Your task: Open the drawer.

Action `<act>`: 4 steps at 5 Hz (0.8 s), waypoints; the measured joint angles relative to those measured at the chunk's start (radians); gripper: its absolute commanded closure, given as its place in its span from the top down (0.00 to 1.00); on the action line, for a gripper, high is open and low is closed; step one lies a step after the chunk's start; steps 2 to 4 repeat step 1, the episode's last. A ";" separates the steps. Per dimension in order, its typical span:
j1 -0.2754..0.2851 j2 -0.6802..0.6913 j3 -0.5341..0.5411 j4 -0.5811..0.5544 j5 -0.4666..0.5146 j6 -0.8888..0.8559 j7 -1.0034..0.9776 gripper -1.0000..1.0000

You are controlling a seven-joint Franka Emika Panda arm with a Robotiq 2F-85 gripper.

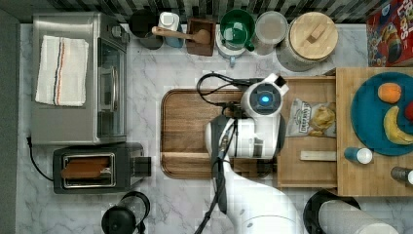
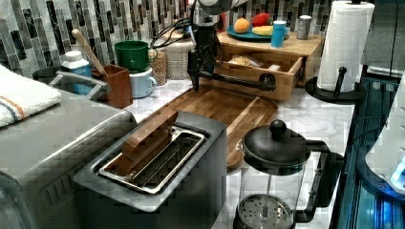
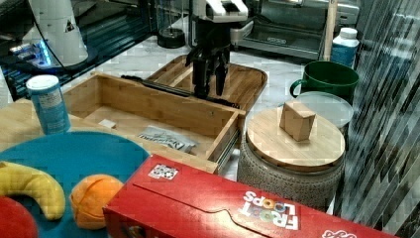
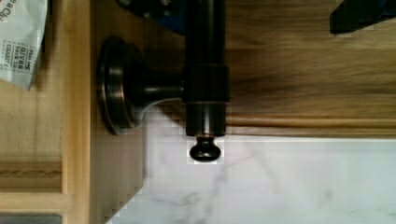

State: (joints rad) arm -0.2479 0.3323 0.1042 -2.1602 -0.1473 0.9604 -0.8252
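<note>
One drawer [image 3: 148, 111] stands pulled out from its wooden box, over the marble desk [image 1: 170, 73] and the near edge of the dark tray [image 1: 187, 131]; I see a chip bag [image 1: 311, 119] and a small wood strip [image 1: 317, 155] lying inside it. Across its front runs the black handle [image 2: 239, 78]. My pincer [image 3: 208, 82] hangs straight down on that handle, fingers [image 3: 198, 79] either side of the bar, open around it. From the wrist I see the bar's capped end [image 4: 204, 150] and its round mount [image 4: 116, 86] against the drawer front. Beyond, on top of the box, sits a blue plate [image 1: 375, 114] with fruit.
</note>
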 measured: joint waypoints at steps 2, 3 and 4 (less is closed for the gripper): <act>0.039 -0.006 0.004 0.000 0.000 -0.027 0.008 1.00; 0.039 -0.006 0.004 0.000 0.000 -0.027 0.008 1.00; 0.039 -0.006 0.004 0.000 0.000 -0.027 0.008 1.00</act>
